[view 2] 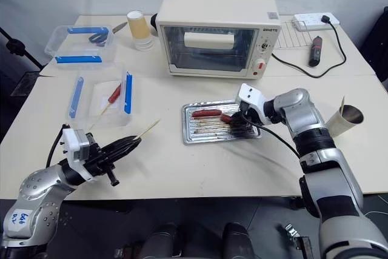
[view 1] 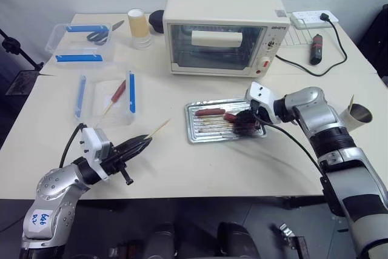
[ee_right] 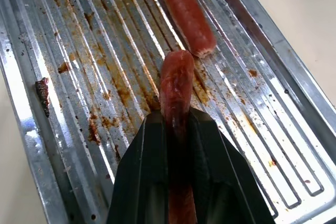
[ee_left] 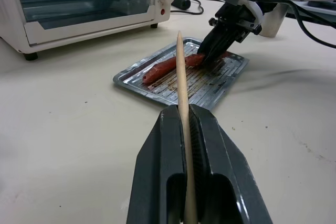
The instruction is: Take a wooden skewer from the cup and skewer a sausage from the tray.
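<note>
My left gripper (view 1: 144, 141) hovers over the table's front left, shut on the wooden skewer (ee_left: 180, 82), whose pointed end sticks out toward the tray (view 1: 200, 134). The shiny ribbed tray with grease stains lies at the table's middle. My right gripper (ee_right: 176, 116) reaches down into its right part and is shut on the sausage (ee_right: 176, 80), gripped near one end, the other end poking out past the fingertips. A second, lighter sausage (ee_right: 182, 11) lies just beyond it on the tray. The grey-beige cup (view 1: 357, 116) stands at the far right, a skewer poking from it.
A cream toaster oven (view 1: 224, 28) stands behind the tray. Two clear tubs with blue clips (view 1: 82, 43) (view 1: 106, 98) sit at the left, a yellow-tan cup (view 1: 138, 25) beside the oven. A power strip (view 1: 312, 17), cable and black tool (view 1: 316, 50) lie at the back right.
</note>
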